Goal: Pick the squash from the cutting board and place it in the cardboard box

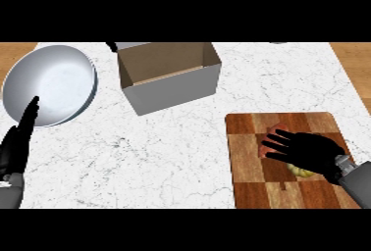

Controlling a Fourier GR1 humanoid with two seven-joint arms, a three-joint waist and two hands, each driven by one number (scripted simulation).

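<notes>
The squash (299,171) lies on the wooden cutting board (246,162) at the lower right, mostly hidden; a yellow bit shows under my wrist and an orange-pink bit (272,130) past my fingertips. My right hand (304,149) lies flat over it, fingers spread and pointing left, not curled round it. The cardboard box (170,73) stands open-topped at the upper middle, well away from the board. My left hand (16,147) rests at the left edge, fingers straight and pointing up.
A large white plate (51,83) sits at the upper left, its lower edge near my left fingertips. White marble counter (167,157) stretches between the box and the board. Wooden floor shows beyond the counter's left and right edges.
</notes>
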